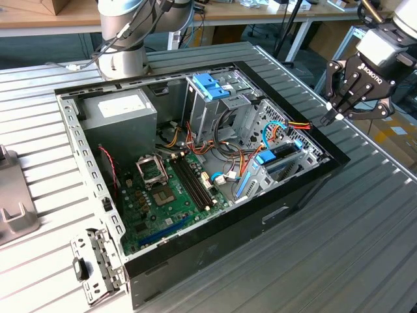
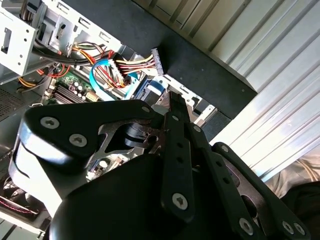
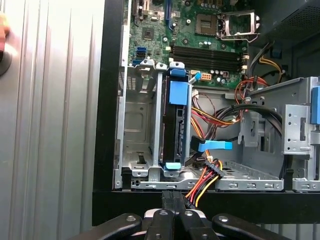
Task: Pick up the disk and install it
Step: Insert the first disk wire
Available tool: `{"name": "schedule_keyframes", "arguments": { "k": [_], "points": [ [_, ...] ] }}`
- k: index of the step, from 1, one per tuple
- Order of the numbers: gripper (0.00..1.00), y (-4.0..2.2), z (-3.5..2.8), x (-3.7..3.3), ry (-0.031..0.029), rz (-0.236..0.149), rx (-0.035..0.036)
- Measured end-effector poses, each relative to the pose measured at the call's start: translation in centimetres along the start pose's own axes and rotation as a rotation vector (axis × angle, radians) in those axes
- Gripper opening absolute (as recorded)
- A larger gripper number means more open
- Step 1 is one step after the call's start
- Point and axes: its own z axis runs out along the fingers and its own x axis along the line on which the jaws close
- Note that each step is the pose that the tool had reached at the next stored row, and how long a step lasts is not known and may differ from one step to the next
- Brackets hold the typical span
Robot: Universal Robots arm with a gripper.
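Observation:
The disk (image 1: 281, 158) stands on edge in a bay at the case's corner nearest the exterior view's right, dark with blue rails. In the first wrist view the disk (image 3: 177, 125) sits upright in its metal slot, a blue tab at each end. My gripper (image 1: 326, 117) hovers above the case's rim on the exterior view's right, apart from the disk. Its fingers (image 3: 172, 202) are pressed together with nothing seen between them. A red, yellow and black power cable (image 3: 202, 182) with its connector (image 3: 212, 165) runs right beside the fingertips; contact cannot be told.
The open computer case (image 1: 306, 186) lies on a ribbed metal table (image 1: 365, 248). Inside are a grey power supply box (image 1: 120, 111), an upright cage with a blue top (image 1: 212, 88) and the motherboard (image 1: 169, 189). A metal bracket (image 1: 98, 264) lies at the case's near corner.

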Motion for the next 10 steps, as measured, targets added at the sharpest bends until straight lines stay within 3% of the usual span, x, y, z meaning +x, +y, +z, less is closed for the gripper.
{"name": "schedule_keyframes", "arguments": {
  "k": [10],
  "points": [
    [0.11, 0.00, 0.00, 0.00, 0.0010, -0.023, -0.0026]
  ]
}}
